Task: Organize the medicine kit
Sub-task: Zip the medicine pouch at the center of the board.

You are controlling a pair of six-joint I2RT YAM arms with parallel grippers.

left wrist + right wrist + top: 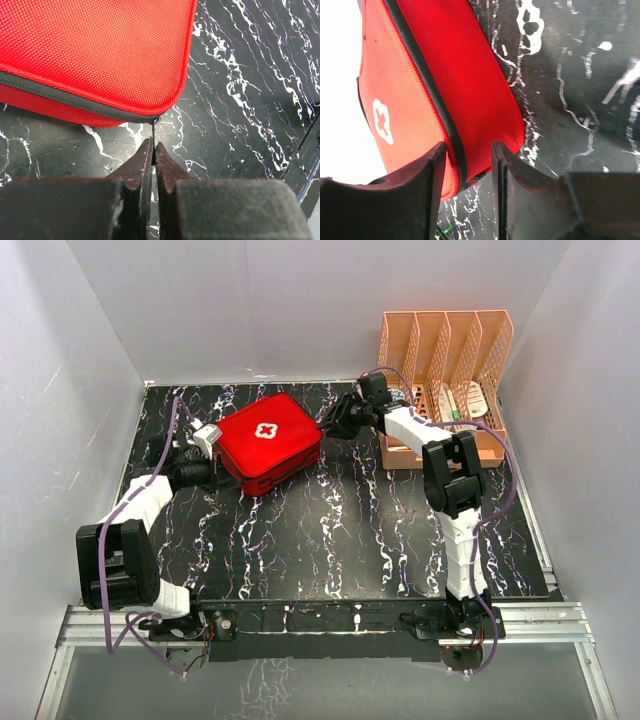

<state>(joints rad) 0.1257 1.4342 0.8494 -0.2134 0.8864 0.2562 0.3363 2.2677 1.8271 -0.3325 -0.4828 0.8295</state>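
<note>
The medicine kit (270,440) is a red fabric zip case with a white cross on its lid. It lies closed at the back middle of the table. My left gripper (228,474) sits at its near left corner. In the left wrist view the left gripper (152,145) is shut on a thin black zipper pull (153,131) that runs to the corner of the medicine kit (95,50). My right gripper (330,427) is at the kit's right corner. In the right wrist view the right gripper (468,150) is open, its jaws astride the corner of the medicine kit (445,75) and its black zip seam.
An orange-pink plastic file rack (445,380) stands at the back right, close behind the right arm, with small pale items (470,400) in its slots. White walls enclose the black marbled table (340,530) on three sides.
</note>
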